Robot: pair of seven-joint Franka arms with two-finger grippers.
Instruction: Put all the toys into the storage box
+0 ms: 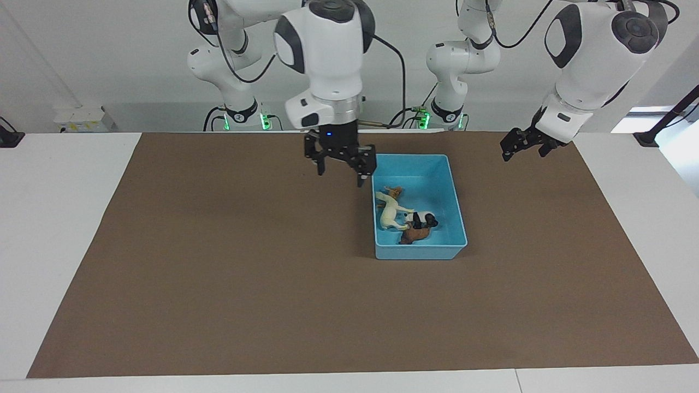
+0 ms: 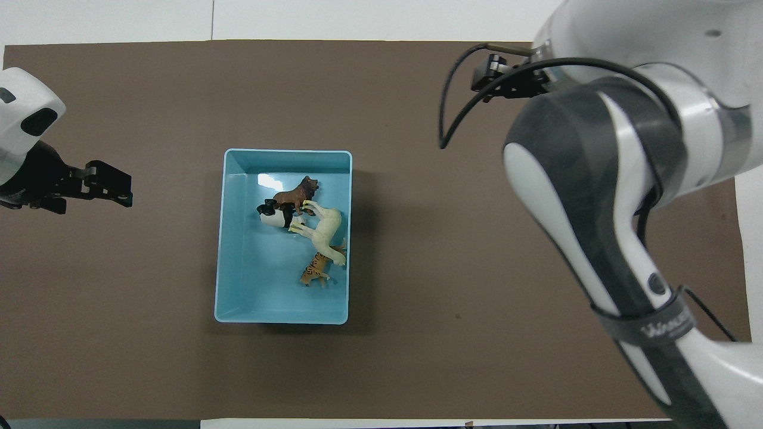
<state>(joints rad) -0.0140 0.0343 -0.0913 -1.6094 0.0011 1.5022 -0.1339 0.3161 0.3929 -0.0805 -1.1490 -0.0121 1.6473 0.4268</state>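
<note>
All four toys are lying in the box.

Facing view: the right gripper [image 1: 339,167] is hanging over the mat beside the box [image 1: 456,215], fingers spread, holding nothing; the left gripper [image 1: 523,143] is waiting, fingers apart.
Overhead view: the lion [image 2: 295,193], panda [image 2: 275,215], horse [image 2: 322,229] and tiger [image 2: 316,271] are lying clustered together.

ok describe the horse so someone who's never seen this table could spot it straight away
Find the light-blue storage box on the brown mat; four small animal toys lie inside. The horse lies on its side along the wall toward the right arm's end, between the panda and the tiger. It is the only cream-white one, and the longest.
</note>
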